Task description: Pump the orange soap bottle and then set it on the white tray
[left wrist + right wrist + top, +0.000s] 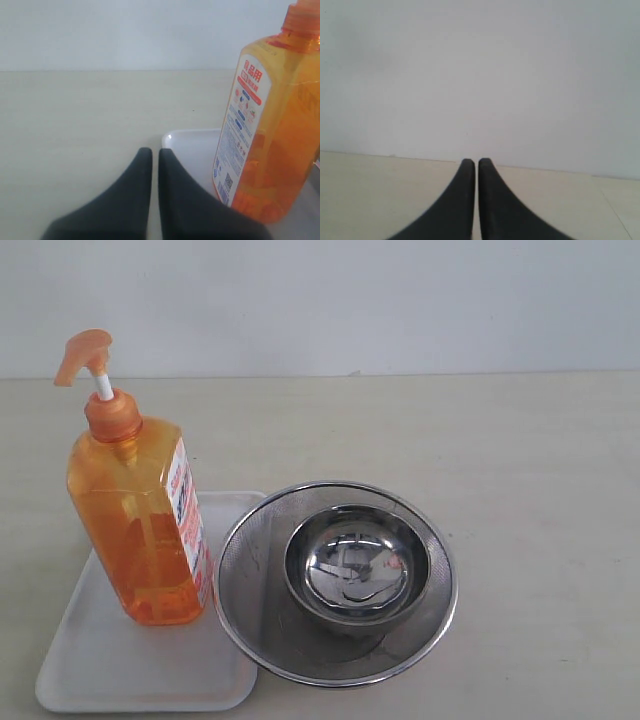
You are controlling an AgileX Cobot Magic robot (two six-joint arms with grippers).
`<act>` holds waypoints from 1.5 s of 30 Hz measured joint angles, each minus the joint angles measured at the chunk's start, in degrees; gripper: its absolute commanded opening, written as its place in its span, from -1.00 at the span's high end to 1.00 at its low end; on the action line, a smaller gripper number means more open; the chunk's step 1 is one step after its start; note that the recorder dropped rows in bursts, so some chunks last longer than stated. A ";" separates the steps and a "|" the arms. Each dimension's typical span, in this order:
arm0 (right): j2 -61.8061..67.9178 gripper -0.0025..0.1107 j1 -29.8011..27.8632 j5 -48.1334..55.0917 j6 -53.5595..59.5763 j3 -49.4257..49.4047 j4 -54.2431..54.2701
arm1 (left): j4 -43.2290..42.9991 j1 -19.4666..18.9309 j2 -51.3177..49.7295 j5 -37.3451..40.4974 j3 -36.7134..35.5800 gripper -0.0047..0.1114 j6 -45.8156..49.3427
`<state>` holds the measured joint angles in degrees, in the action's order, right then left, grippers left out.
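Observation:
The orange soap bottle (140, 525) stands upright on the white tray (110, 660) at the left of the exterior view, its pump head raised on a white stem. No arm shows in that view. In the left wrist view my left gripper (151, 150) is shut and empty, its black fingers close together just short of the tray's corner (187, 145), with the orange soap bottle (270, 125) standing apart beside them. My right gripper (470, 161) is shut and empty above bare tabletop, facing the wall.
A round steel mesh strainer (250, 570) holding a steel bowl (357, 565) sits right beside the tray, its rim overlapping the tray's edge. A pale wall runs behind the beige table (540, 470).

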<state>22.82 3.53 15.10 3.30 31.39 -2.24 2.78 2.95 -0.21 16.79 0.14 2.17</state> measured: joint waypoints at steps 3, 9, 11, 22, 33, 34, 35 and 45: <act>-2.13 0.96 -1.69 -1.27 -0.14 -4.13 0.14 | 0.00 0.00 0.00 0.00 0.00 0.84 0.00; -6.17 0.96 -2.23 -6.58 -0.53 -12.49 0.14 | 0.00 0.00 0.00 0.00 0.00 0.84 0.00; -7.25 0.96 -2.23 -8.18 -0.95 -14.36 0.14 | 0.00 0.00 0.00 0.00 0.00 0.84 0.00; -12.39 0.96 -2.23 -11.46 -3.30 -23.26 0.14 | 0.00 0.00 0.00 0.00 0.00 0.84 0.00; -19.92 0.96 -2.23 -11.07 -4.64 -31.20 0.27 | 0.00 0.00 0.00 0.00 0.00 0.84 0.00; -21.09 0.96 -2.23 -10.45 -4.79 -31.13 0.27 | 0.00 0.00 0.00 0.00 0.00 0.84 0.00; -21.72 0.96 -2.23 -10.04 -4.79 -31.13 0.27 | 0.00 0.00 0.00 0.00 0.00 0.84 0.00; -22.40 0.96 -2.23 -3.19 -4.79 -31.22 0.27 | 0.00 0.00 0.00 0.00 0.00 0.84 0.00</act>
<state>0.43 1.30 11.92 -1.49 0.17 -1.97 2.78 2.95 -0.21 16.79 0.14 2.17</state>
